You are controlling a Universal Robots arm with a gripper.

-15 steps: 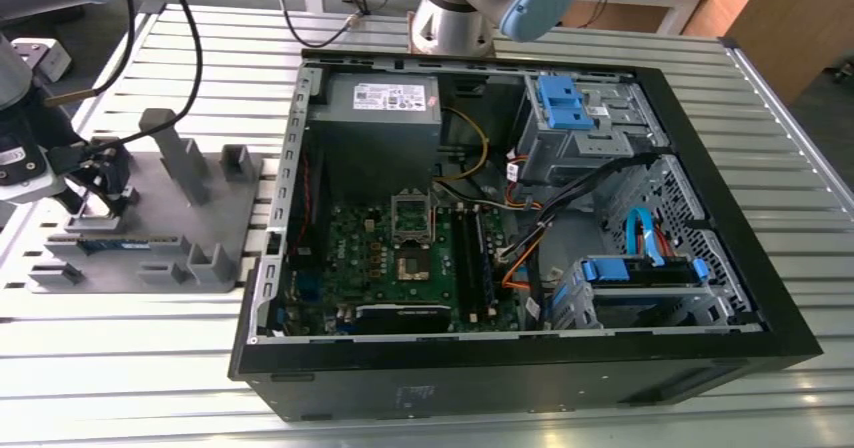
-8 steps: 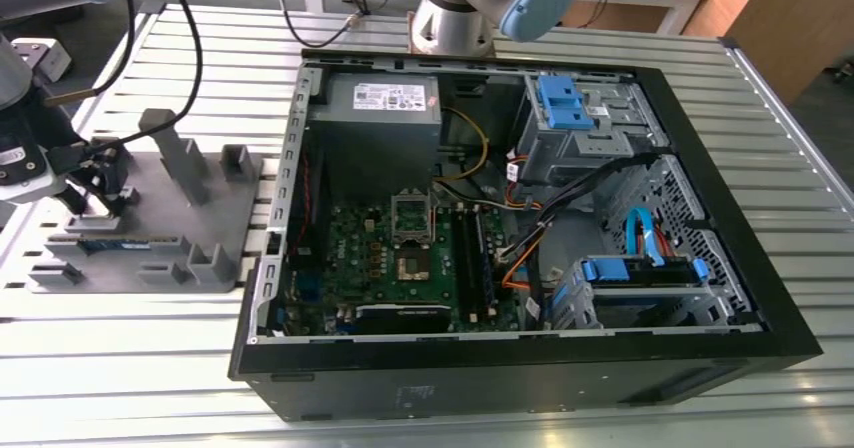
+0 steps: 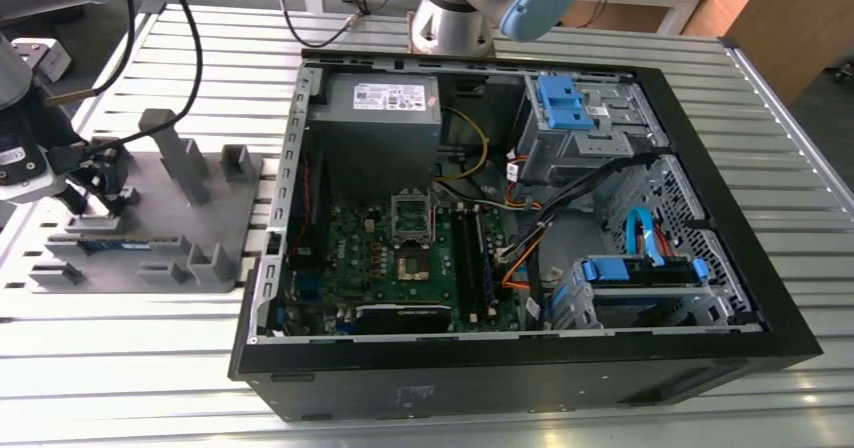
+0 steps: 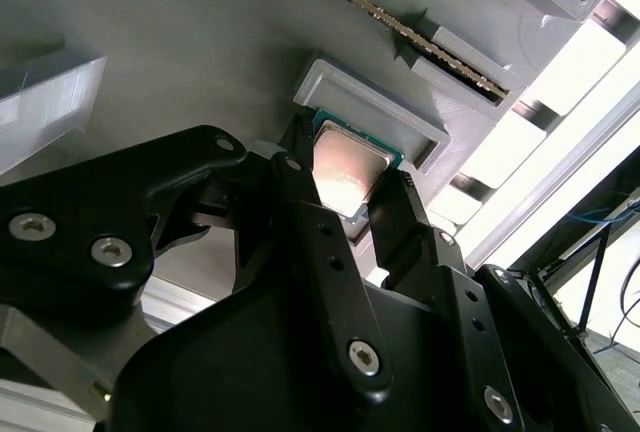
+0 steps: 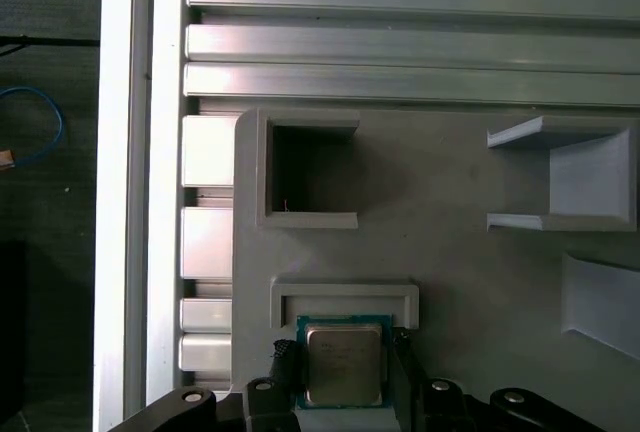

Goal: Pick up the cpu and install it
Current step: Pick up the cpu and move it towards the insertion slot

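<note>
Claw [image 3: 96, 196] first: I've got it low at the exterior view's left, over the grey moulded plastic parts tray [image 3: 147, 226] that lies on the ribbed aluminium table [image 3: 120, 368]. Its black fingers [image 4: 318, 232] are drawn in narrow around the cpu [image 4: 350, 160], a small flat square chip with a silvery metal top and a thin green rim. In both wrist views I see one fingertip against each of two opposite edges, so it's gripped. The cpu [image 5: 343, 360] is at its shallow pocket in the tray, right beside the raised grey lip [image 5: 345, 294]. Whether it's lifted off the pocket floor, I can't tell.

Just beside it in the second wrist view, a long narrow memory stick [image 4: 400, 24] stands on edge in its slot, gold contacts showing. In the first wrist view a deep square pocket [image 5: 310, 177] lies just past the lip.

Moving towards the exterior view's right, well apart from the claw, there's the open black desktop computer case [image 3: 534, 378] lying on its side. Inside it I see the green motherboard [image 3: 387, 288] with its square socket [image 3: 410, 258]. The grey power supply box [image 3: 387, 108] is behind that, and further right are the blue-tabbed drive cages [image 3: 574, 103].
</note>
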